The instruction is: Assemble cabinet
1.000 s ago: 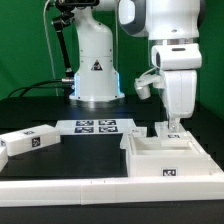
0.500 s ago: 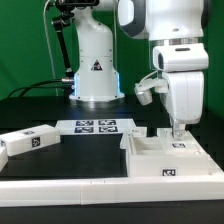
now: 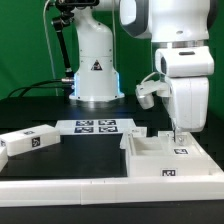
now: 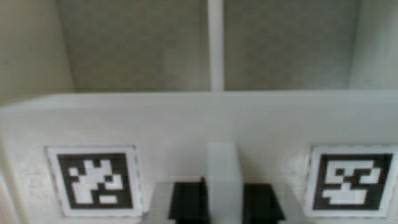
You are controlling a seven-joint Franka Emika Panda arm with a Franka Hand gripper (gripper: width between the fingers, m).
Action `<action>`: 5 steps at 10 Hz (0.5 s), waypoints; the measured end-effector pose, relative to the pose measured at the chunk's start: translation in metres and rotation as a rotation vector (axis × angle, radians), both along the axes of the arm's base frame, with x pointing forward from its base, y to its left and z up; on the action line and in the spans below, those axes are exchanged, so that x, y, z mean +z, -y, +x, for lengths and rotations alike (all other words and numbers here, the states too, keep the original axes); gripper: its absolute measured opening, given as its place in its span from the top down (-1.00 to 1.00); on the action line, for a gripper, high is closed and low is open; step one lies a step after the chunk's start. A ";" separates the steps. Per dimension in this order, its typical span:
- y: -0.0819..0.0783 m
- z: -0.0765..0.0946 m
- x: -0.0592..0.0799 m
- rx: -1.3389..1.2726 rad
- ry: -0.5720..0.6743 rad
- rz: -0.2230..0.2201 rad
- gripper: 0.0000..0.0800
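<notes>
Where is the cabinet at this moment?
In the exterior view the cabinet lies low at the exterior view's right, close beside the marker board and directly under the jaws.

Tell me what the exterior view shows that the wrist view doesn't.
Only the exterior view shows the marker board, a loose white panel at the exterior view's left, and the arm. Only the wrist view shows a narrow white strip between the dark jaws, flanked by two marker tags. Both show the cabinet with the jaws low at it.
</notes>
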State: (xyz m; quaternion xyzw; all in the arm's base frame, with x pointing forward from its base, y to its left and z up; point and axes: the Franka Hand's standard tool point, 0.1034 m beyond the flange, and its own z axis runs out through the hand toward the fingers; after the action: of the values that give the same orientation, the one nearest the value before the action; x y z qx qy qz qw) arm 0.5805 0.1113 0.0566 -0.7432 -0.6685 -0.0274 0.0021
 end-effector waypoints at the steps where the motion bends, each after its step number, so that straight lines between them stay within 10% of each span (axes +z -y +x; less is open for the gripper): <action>1: 0.000 -0.001 0.001 0.001 0.001 -0.001 0.81; 4: 0.010 -0.005 0.008 0.017 0.004 -0.008 0.28; 5: 0.014 -0.005 0.012 0.029 0.007 -0.012 -0.22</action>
State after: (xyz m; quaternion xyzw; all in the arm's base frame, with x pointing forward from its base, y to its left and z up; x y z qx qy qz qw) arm 0.5750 0.0972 0.0684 -0.7333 -0.6794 -0.0261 -0.0041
